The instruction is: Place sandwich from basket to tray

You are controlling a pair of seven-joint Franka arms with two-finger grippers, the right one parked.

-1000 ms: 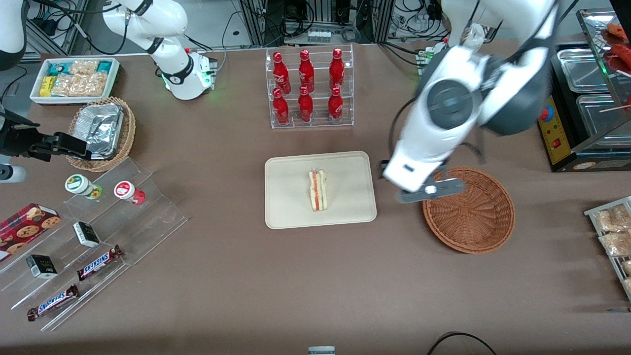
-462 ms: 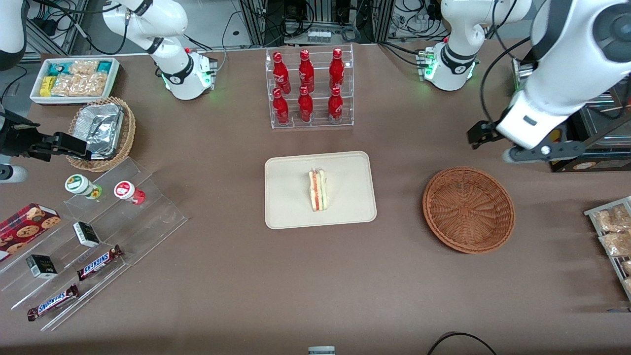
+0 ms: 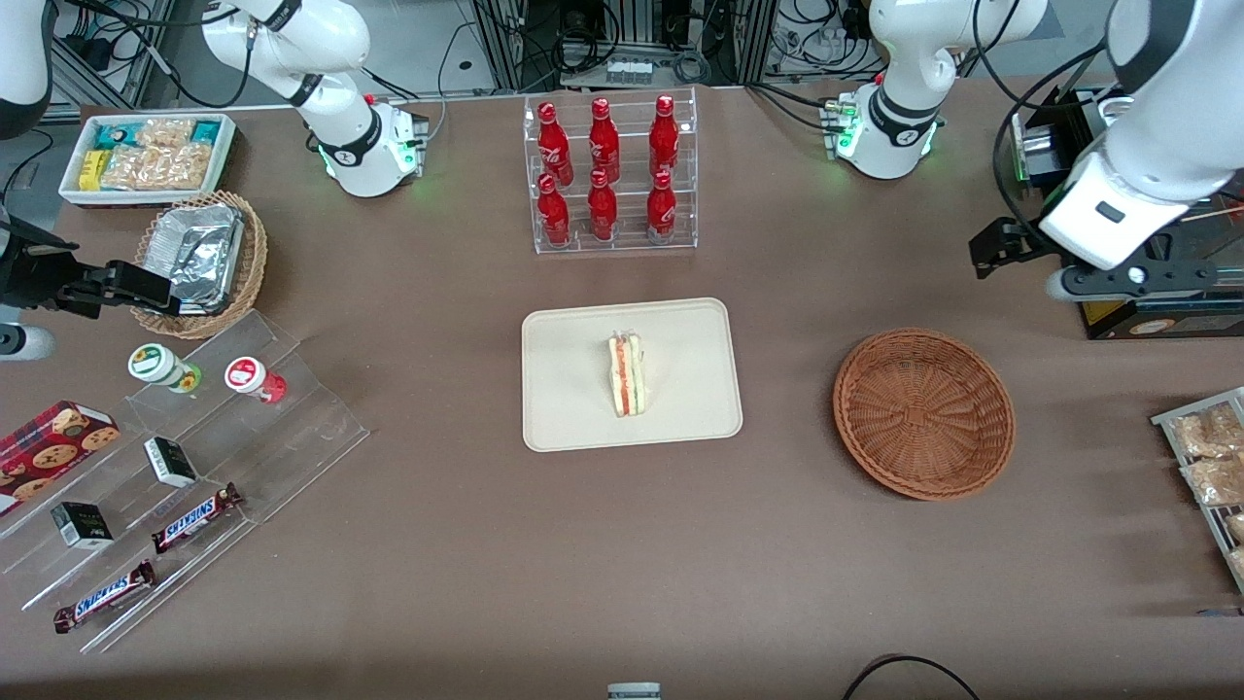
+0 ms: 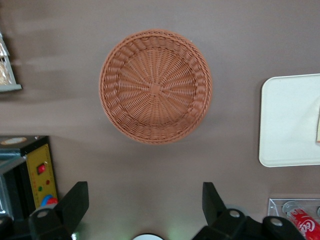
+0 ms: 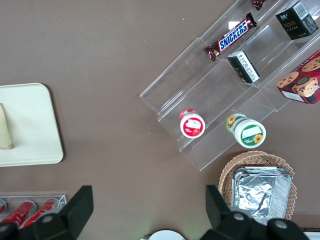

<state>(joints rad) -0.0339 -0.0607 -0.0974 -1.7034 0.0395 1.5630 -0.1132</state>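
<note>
The sandwich (image 3: pixel 628 373), a white bread wedge with red-orange and green layers, lies on the cream-beige tray (image 3: pixel 573 335) in the middle of the table. Its edge shows in the right wrist view (image 5: pixel 5 128) on the tray (image 5: pixel 30 125). The reddish-brown wicker basket (image 3: pixel 923 411) stands beside the tray toward the working arm's end, with nothing in it. In the left wrist view the basket (image 4: pixel 155 86) and a corner of the tray (image 4: pixel 290 120) show. My left gripper (image 3: pixel 1088 267) hangs high, farther from the front camera than the basket, open (image 4: pixel 145 200) and holding nothing.
A clear rack of red bottles (image 3: pixel 607 175) stands farther back than the tray. A black and yellow machine (image 3: pixel 1118 272) sits under the gripper. Snack packets (image 3: pixel 1205 457) lie at the working arm's end. A clear stepped shelf (image 3: pixel 185 457) and foil basket (image 3: pixel 199 258) lie toward the parked arm's end.
My left gripper has lifted away from over the basket's rim and swung toward the working arm's end of the table. The sandwich stays on the tray.
</note>
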